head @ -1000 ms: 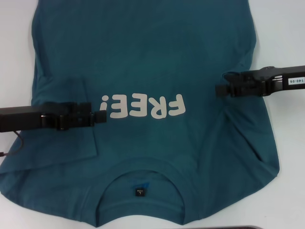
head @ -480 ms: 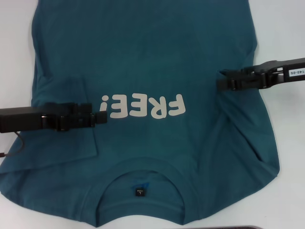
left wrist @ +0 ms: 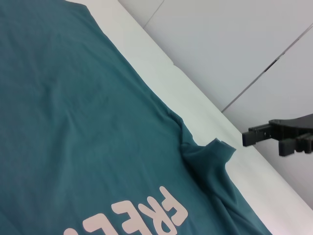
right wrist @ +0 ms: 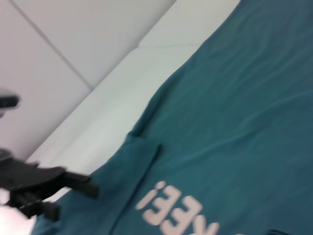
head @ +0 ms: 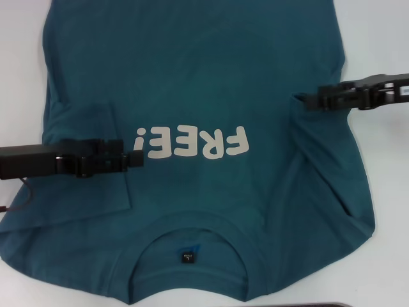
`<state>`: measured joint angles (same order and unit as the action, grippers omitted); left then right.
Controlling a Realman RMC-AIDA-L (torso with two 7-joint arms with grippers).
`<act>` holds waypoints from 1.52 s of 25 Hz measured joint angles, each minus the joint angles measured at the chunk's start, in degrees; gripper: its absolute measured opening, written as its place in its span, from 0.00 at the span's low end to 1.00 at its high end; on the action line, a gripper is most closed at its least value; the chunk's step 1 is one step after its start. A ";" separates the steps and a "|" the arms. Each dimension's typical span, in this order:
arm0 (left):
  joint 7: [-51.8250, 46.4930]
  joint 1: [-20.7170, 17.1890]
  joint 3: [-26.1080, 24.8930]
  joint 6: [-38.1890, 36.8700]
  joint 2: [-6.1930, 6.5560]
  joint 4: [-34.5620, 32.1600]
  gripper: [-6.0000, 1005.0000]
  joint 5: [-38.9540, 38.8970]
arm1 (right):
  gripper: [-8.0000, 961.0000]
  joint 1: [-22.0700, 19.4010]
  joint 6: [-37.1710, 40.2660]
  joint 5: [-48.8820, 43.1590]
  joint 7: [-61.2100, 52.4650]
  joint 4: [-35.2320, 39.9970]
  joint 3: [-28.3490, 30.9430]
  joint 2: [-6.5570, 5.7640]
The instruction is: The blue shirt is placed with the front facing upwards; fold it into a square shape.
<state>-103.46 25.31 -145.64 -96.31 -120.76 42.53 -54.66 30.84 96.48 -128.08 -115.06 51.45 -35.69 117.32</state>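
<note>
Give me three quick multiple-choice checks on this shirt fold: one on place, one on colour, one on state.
1. Where is the left gripper?
A. beside the lettering's exclamation mark
B. on the collar
C. off the table

2. What colour is the lettering on the blue shirt?
A. red
B. cream
C. black

3. How does the left sleeve lie?
A. spread outward
B. folded in over the body
C. rolled up

Answers: 1 A, its tip sits by the "!". 2 B, pale letters on teal. 3 B, its flap overlaps the torso.
</note>
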 joint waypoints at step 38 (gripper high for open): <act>0.01 0.44 0.70 0.07 0.00 0.00 0.87 0.00 | 0.78 -3.22 -14.47 -0.59 5.46 -7.58 3.29 -1.76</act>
<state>-103.44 25.75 -144.93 -96.24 -120.76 42.54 -54.67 27.63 82.02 -128.67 -109.59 43.87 -32.40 115.56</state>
